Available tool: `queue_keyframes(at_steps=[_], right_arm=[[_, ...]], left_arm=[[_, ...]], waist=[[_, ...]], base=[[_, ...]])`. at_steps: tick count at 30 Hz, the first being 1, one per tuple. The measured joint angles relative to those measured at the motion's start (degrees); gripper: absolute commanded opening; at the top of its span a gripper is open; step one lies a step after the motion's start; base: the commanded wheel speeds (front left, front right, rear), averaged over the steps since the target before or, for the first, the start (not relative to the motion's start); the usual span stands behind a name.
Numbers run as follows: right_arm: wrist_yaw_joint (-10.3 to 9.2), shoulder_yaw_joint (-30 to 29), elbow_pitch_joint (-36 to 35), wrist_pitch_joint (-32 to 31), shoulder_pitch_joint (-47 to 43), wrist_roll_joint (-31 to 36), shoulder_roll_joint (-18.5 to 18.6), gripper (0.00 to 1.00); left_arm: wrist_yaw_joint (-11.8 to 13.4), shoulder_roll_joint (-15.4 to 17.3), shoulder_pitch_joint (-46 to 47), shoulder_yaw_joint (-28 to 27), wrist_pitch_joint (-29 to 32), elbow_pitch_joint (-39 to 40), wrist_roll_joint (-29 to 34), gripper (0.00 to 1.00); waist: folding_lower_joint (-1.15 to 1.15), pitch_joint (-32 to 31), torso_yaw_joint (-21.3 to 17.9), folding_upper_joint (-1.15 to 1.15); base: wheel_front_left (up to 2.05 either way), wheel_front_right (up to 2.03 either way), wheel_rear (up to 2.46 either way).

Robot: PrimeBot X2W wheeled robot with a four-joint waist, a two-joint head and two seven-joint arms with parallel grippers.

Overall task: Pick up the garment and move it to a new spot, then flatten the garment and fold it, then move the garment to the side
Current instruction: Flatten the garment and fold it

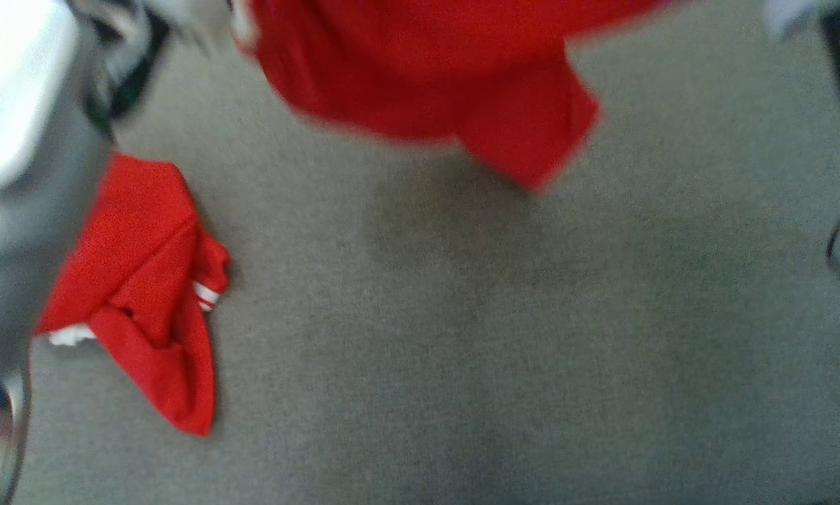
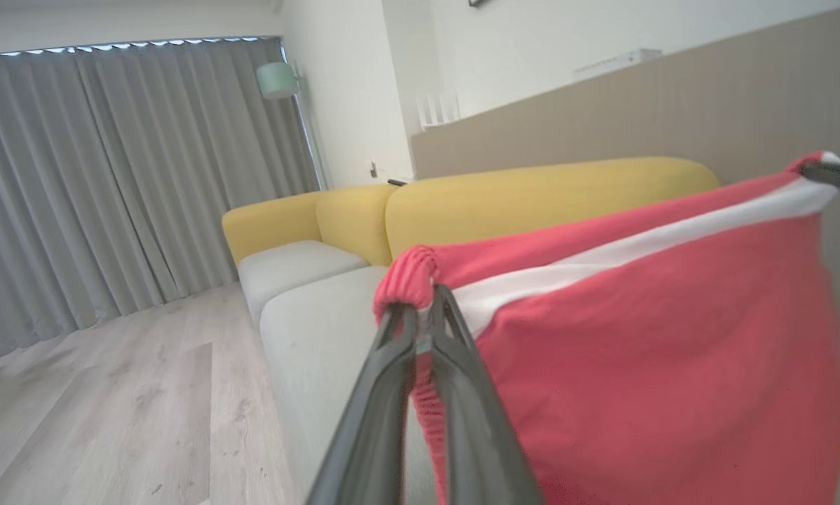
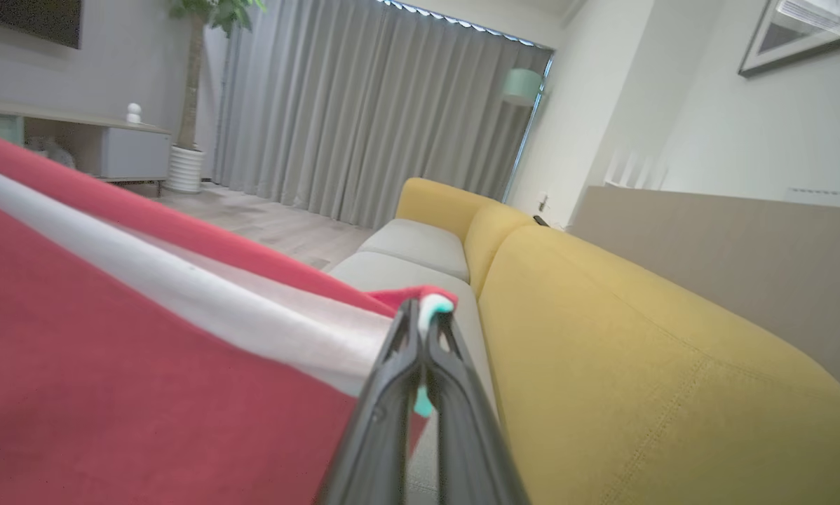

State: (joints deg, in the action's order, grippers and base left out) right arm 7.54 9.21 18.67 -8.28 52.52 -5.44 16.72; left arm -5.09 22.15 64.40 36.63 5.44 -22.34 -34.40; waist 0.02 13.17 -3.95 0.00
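Your left gripper (image 2: 420, 312) and right gripper (image 3: 425, 317) each pinch the garment (image 2: 637, 365) at its hem — keep it taut, then lower it level onto the cushion (image 1: 462, 365).

Matt red knit garment (image 2: 672, 365)

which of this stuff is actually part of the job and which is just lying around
In the job:
red garment with the white stripe, held up, stretched between both arms
left gripper, jaws shut on its edge
right gripper, jaws shut on its edge

Just lying about:
second red garment, crumpled on the grey surface
yellow sofa
grey curtains
lamp
potted plant
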Motion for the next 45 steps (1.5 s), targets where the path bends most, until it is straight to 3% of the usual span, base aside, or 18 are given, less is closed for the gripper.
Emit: queue_keyframes(at_steps=[6,11,17,24,30,35,41,45], right_arm=[[0.0,-1.2,16.7,9.0,20.6,6.8,-2.9,0.0],[0.0,-6.0,26.9,17.0,25.5,12.5,-5.8,0.0],[0.0,-5.4,38.6,18.7,21.5,15.5,-6.1,0.0],[0.0,3.5,52.8,16.5,11.7,11.8,-4.4,0.0],[0.0,12.5,55.0,12.6,7.4,6.0,-2.8,0.0],[0.0,20.5,54.0,8.0,1.6,-4.3,-1.0,0.0],[0.0,31.7,41.8,1.9,-5.7,-16.7,6.2,0.0],[0.0,35.1,30.6,-5.1,-11.1,-27.6,12.7,0.0]], left_arm=[[0.2,-4.4,17.3,-3.6,-6.9,-13.1,2.2,0.0],[-0.1,-7.5,21.0,-3.0,-14.8,-22.0,5.4,0.0],[-2.0,-11.1,14.8,0.1,-17.7,-28.9,3.1,0.0],[-2.5,-11.5,-3.8,12.2,-18.0,-26.9,-2.4,0.0],[-2.5,-8.5,-12.0,18.2,-15.5,-21.1,-7.7,0.0],[-2.5,-6.4,-19.0,21.7,-14.5,-16.2,-10.0,0.0],[-0.2,-6.0,-25.4,23.2,-14.6,-11.4,-10.5,0.0],[2.3,-4.9,-30.4,24.7,-14.6,-7.4,-10.5,0.0]], waist=[[0.02,8.6,-1.2,0.0],[0.0,12.1,-1.9,0.0],[-0.02,11.3,-0.6,0.0],[-0.03,7.0,0.4,0.0],[-0.03,3.4,0.9,0.0],[-0.04,-0.9,1.2,0.0],[-0.04,-6.2,0.9,0.0],[-0.04,-9.3,0.4,0.0]], base=[[0.0,0.0,0.0],[0.0,0.0,0.0],[0.0,0.0,0.0],[0.0,0.0,0.0],[0.0,0.0,0.0],[0.0,0.0,0.0],[0.0,0.0,0.0],[0.0,0.0,0.0]])
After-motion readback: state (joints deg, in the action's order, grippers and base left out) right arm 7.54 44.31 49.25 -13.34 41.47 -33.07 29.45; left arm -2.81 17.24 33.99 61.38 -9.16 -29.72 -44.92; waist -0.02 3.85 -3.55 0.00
